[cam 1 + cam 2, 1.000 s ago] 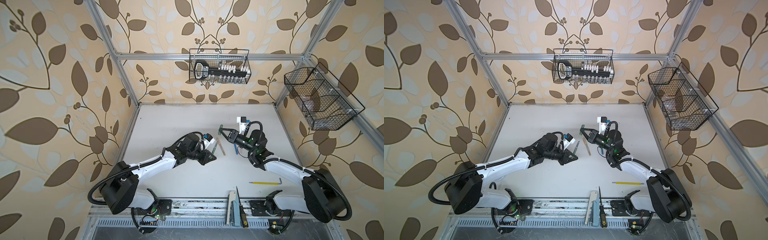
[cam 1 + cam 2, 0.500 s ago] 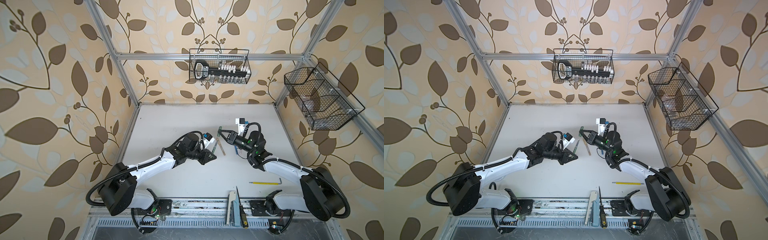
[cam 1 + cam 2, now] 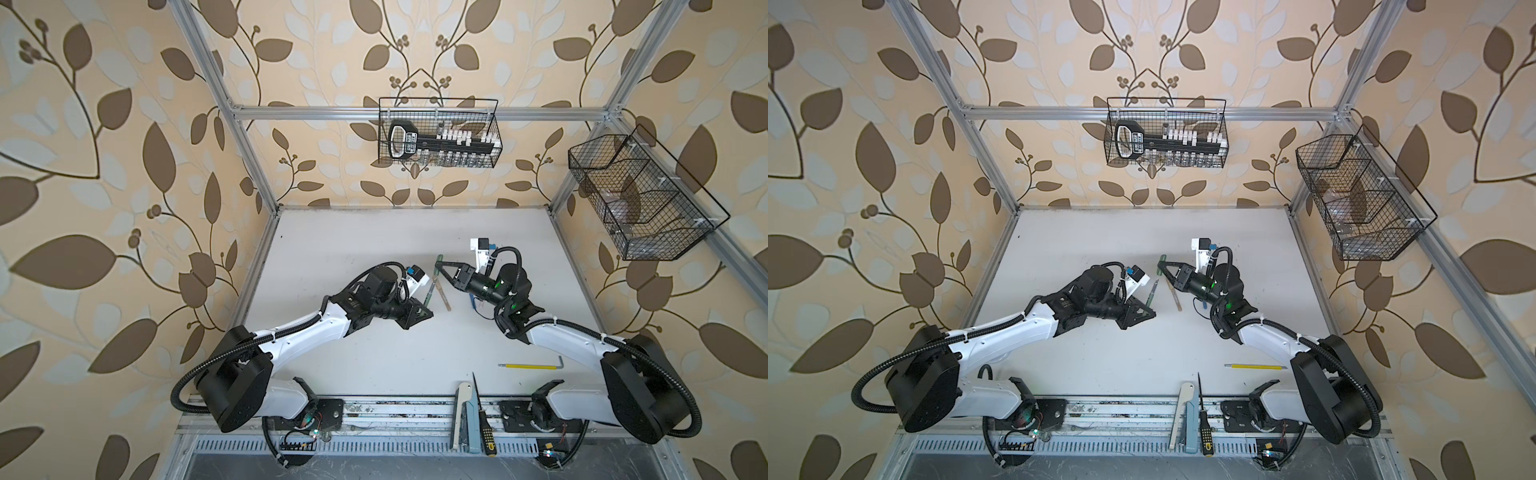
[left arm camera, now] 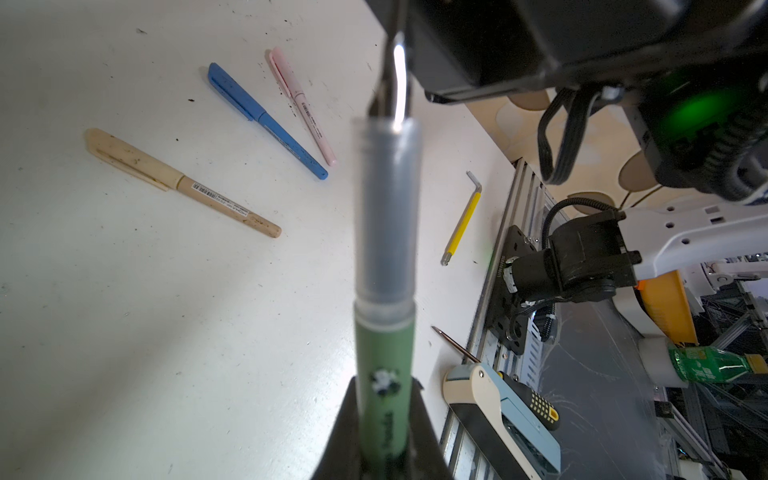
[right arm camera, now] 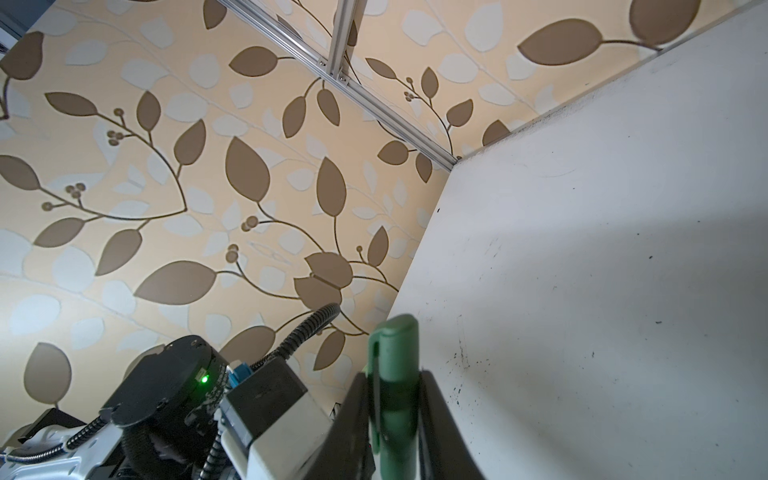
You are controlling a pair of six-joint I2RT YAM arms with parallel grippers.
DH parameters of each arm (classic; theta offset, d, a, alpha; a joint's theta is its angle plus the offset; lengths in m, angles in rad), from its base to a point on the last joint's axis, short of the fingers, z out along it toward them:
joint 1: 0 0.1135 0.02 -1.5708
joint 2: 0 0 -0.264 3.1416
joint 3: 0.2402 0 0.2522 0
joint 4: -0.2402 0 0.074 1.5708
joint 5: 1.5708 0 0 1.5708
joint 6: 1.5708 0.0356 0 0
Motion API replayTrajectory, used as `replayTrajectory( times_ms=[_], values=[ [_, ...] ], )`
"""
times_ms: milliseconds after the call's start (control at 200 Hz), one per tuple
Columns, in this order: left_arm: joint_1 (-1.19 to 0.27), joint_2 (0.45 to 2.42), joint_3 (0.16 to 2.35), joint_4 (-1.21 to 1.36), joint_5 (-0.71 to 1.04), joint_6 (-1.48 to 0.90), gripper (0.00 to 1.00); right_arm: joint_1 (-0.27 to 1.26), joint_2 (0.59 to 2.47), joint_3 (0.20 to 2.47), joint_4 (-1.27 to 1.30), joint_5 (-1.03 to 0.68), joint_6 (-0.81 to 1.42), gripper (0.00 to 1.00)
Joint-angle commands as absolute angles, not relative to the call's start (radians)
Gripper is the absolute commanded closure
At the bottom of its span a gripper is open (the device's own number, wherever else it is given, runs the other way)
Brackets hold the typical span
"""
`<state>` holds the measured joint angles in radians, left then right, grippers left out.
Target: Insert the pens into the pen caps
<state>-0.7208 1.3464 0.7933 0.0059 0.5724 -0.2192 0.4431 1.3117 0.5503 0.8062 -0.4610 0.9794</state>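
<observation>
Above the middle of the white table (image 3: 374, 249), the left gripper (image 4: 384, 399) is clamped on the barrel of the dark green pen (image 4: 384, 353), whose clear front section and dark tip point away from the fingers (image 4: 345, 415) towards the right arm. Facing it, the right gripper (image 5: 392, 390) pinches the dark green pen cap (image 5: 395, 353) between its fingers (image 5: 432, 399), clip side showing. In both top views the pen (image 3: 430, 293) slants up towards the cap (image 3: 437, 264); whether tip and cap touch cannot be told. On the table the tan pen (image 4: 183, 183), blue pen (image 4: 266, 118) and pale pink pen (image 4: 301, 104) lie capped, the blue and pink close together. Near the front edge lies a yellow hex key (image 3: 530, 365), well apart from them
</observation>
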Motion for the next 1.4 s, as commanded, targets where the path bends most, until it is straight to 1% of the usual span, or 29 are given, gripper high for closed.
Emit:
replayTrajectory(
  times_ms=[0, 750, 1394],
  values=[
    [-0.728, 1.33, 0.827, 0.033, 0.581, -0.224, 1.0, 0.436, 1.283, 0.557, 0.835, -0.476, 0.985, 0.79],
    [-0.727, 1.301, 0.816, 0.046, 0.549, -0.229, 1.0, 0.474, 1.255, 0.523, 0.794, -0.478, 0.961, 0.79],
    [-0.727, 1.279, 0.813, 0.059, 0.516, -0.234, 1.0, 0.496, 1.234, 0.509, 0.811, -0.466, 0.968, 0.79]
  ],
)
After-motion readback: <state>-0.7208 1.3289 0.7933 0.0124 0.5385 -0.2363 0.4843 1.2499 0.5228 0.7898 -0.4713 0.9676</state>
